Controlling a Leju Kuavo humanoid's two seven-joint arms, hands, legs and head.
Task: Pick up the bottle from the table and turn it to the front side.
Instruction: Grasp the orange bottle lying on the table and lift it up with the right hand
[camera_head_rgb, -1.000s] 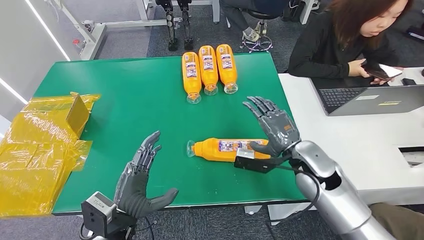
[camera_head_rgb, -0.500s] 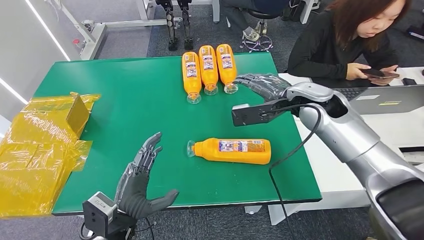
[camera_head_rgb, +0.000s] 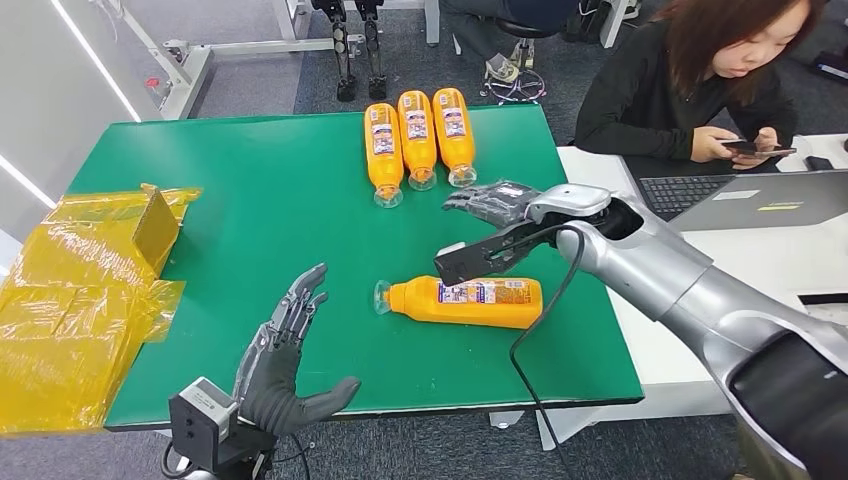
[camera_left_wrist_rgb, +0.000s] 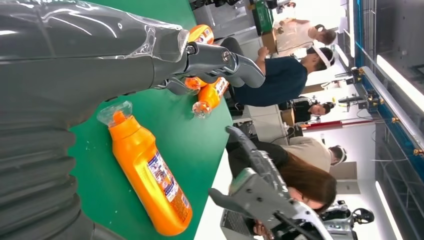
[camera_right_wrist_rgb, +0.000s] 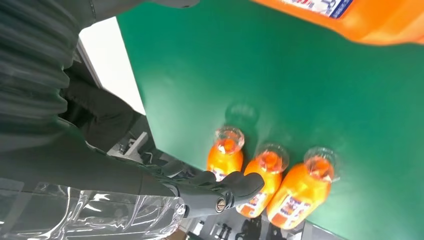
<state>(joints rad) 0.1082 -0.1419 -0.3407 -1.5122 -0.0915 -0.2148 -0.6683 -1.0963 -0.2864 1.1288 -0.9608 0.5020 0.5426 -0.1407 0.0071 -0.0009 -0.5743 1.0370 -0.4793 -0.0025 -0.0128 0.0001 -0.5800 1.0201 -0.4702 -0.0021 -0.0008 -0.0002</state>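
Bottle (camera_head_rgb: 465, 300) lies on its side on the green worktop (camera_head_rgb: 280, 210), cap toward the left hand (camera_head_rgb: 285, 365), label up. Right hand (camera_head_rgb: 495, 203) hovers above it, fingers spread, empty. Left hand spread, empty. Three bottles (camera_head_rgb: 417, 140) lie near the far edge.

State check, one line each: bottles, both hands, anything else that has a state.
Lone bottle: lying on its side on the green table, label up, not held.
Three bottles: lying side by side at the far edge, caps toward the robot.
Right hand: above the table, holding nothing.
Left hand: open, fingers spread, empty.
Laptop: open.
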